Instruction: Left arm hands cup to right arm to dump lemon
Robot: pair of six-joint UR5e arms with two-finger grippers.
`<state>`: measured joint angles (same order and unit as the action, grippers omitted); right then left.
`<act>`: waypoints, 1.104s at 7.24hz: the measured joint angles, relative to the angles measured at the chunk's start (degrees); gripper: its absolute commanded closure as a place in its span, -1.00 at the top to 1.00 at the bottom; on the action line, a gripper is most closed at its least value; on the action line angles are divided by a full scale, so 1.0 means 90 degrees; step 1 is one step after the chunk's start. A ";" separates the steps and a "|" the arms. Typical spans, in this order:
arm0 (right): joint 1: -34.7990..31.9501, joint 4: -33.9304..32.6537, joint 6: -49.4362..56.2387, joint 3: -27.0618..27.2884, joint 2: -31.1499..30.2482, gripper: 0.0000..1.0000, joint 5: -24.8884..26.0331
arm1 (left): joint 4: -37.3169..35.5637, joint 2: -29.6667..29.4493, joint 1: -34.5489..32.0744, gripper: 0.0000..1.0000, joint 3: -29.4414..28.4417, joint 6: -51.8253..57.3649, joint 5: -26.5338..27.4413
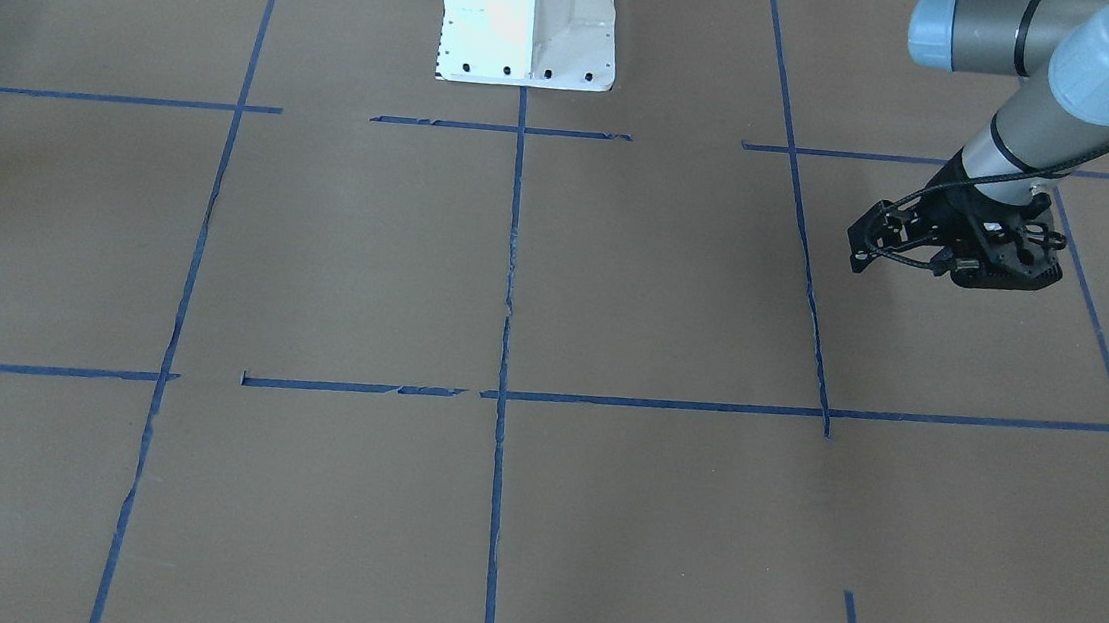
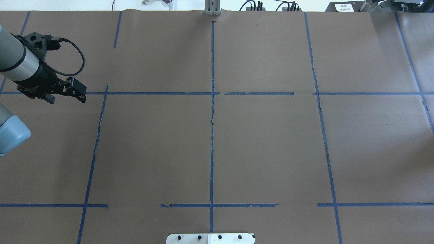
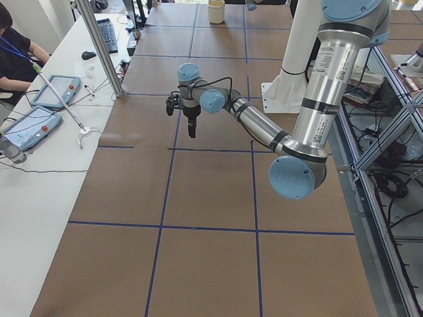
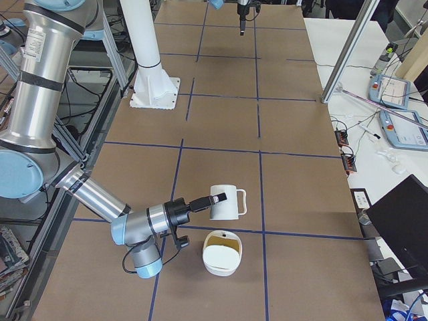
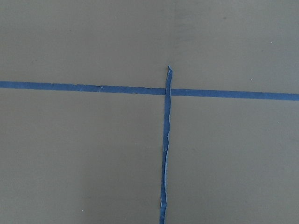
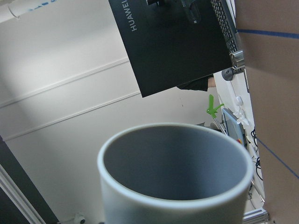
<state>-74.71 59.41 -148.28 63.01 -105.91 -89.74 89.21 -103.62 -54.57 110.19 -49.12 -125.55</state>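
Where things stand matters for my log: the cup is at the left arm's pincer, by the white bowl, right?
Not quite. The cup is at the right arm's pincer, not the left's, by the white bowl. The exterior right view shows it.

Brown paper-covered table (image 2: 264,142) gridded with blue tape lines (image 2: 212,135), white side bench (image 3: 39,172) with tablets (image 3: 30,125) and keyboard (image 3: 107,34), aluminium frame post (image 3: 99,46), seated operator (image 3: 16,49), dark monitor (image 4: 401,214), even diffuse light.
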 measured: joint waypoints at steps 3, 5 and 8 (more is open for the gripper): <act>-0.0013 -0.0054 0.2355 0.0000 -0.0061 -0.55 -0.0920 | 0.0000 0.0000 0.0029 1.00 -0.0049 0.0005 -0.0019; -0.0093 -0.0205 0.3946 0.0043 -0.0130 -0.57 -0.1623 | 0.0002 -0.0005 0.0050 1.00 -0.0066 0.0006 -0.0032; -0.0667 -0.1671 0.6800 0.0662 -0.0118 -0.69 -0.2894 | 0.0009 -0.0002 0.0092 1.00 -0.0064 0.0001 -0.0032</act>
<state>-80.71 44.37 -87.08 68.97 -106.97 -115.79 89.29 -103.64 -53.74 109.62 -49.11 -125.84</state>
